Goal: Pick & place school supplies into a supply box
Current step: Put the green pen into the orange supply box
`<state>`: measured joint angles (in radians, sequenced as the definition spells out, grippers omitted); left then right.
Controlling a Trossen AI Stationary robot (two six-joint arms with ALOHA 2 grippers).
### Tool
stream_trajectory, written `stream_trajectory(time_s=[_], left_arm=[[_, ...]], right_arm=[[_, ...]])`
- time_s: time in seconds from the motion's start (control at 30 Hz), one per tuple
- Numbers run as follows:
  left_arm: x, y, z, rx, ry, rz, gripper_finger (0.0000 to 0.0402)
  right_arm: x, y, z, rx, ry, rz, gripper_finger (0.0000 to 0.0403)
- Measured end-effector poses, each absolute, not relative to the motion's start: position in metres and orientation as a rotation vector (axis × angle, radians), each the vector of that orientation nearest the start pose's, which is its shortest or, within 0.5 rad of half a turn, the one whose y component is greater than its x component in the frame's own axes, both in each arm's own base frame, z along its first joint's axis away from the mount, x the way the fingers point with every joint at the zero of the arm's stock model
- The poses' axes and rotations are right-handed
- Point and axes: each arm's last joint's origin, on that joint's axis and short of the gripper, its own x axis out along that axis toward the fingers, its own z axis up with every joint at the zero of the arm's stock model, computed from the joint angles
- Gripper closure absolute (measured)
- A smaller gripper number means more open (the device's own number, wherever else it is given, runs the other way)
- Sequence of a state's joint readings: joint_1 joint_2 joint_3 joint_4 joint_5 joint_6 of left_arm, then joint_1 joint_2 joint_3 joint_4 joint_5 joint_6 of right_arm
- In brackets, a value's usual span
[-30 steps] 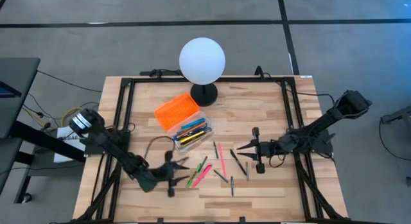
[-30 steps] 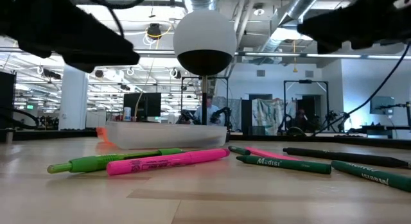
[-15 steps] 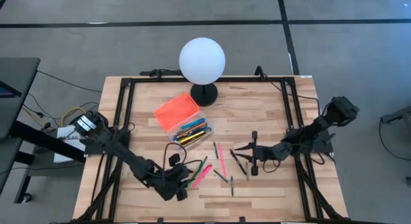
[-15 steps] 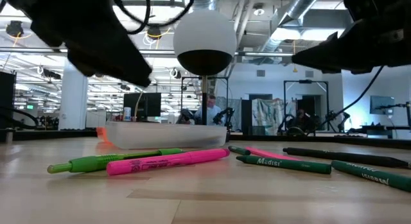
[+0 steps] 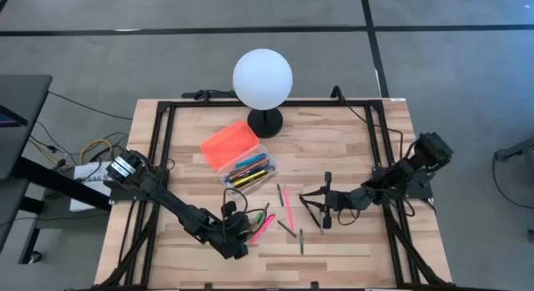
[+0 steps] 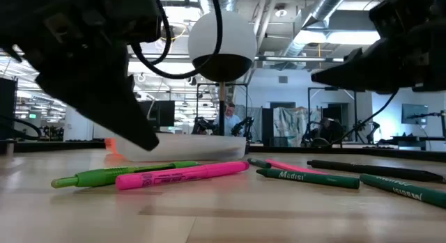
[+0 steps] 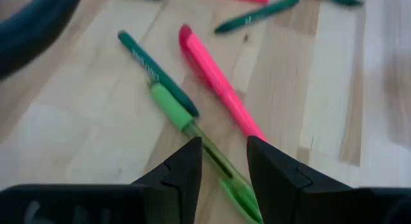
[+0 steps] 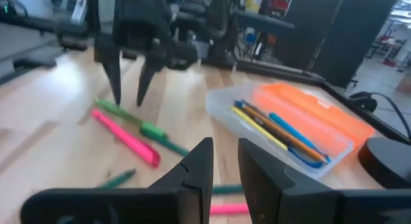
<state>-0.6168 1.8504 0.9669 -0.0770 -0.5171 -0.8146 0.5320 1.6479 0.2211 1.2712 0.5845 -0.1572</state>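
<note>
Right now the left gripper (image 7: 223, 161) has its two dark fingers parted, one on each side of the light green pen (image 7: 192, 131), low over the wood and not yet pinching it. The pink highlighter (image 7: 218, 83) lies just beside that pen, touching or nearly so, and a dark green pen (image 7: 157, 73) crosses close to the green one's far end. That crowding is the worry, I'd say: if the jaws close a little off line, one finger could land on the pink highlighter and either nudge it away or trap two things at once. A grip taken so near the pen's end could also let it swing and slip out on the way up.

The right gripper (image 8: 223, 161) hangs over the loose pens on its own side, fingers a narrow gap apart and nothing between them. It looks to be waiting.

The supply box (image 5: 242, 158) sits open toward the middle of the table (image 5: 350, 149), orange lid folded back, several pens already inside, in front of the white globe lamp (image 5: 263, 78).

From table height one green pen (image 6: 306, 177) reads roughly "Medisi"; the print on the others is too small to make out.
</note>
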Motion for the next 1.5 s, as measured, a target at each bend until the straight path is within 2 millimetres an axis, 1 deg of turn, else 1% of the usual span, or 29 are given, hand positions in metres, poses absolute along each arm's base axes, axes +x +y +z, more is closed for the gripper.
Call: stream_trajectory(time_s=[0.23,0.53,0.73,0.87,1.07,1.33,1.4,1.5], left_arm=[[0.298,-0.191,0.121,-0.222,0.854,0.26,0.0285],[0.297,-0.189,0.12,-0.235,0.894,0.25,0.0285],[0.288,-0.182,0.116,-0.248,0.97,0.365,0.0285],[0.283,-0.177,0.115,-0.232,0.972,0.457,0.0285],[0.279,-0.169,0.114,-0.2,1.007,0.52,0.0285],[0.281,-0.165,0.113,-0.081,1.078,0.434,0.0287],[0.282,-0.163,0.113,-0.073,1.087,0.425,0.0294],[0.283,-0.162,0.112,-0.073,1.095,0.424,0.0317]], right_arm=[[0.203,0.1,0.118,-0.233,0.138,-0.044,0.0338],[0.204,0.1,0.118,-0.23,0.134,-0.044,0.0338],[0.204,0.1,0.118,-0.229,0.134,-0.043,0.0338],[0.203,0.1,0.118,-0.22,0.138,-0.044,0.0338],[0.203,0.1,0.117,-0.216,0.143,-0.043,0.0338],[0.203,0.1,0.117,-0.217,0.147,-0.042,0.0338],[0.203,0.1,0.117,-0.217,0.146,-0.042,0.0338],[0.203,0.1,0.117,-0.217,0.147,-0.042,0.0338]])
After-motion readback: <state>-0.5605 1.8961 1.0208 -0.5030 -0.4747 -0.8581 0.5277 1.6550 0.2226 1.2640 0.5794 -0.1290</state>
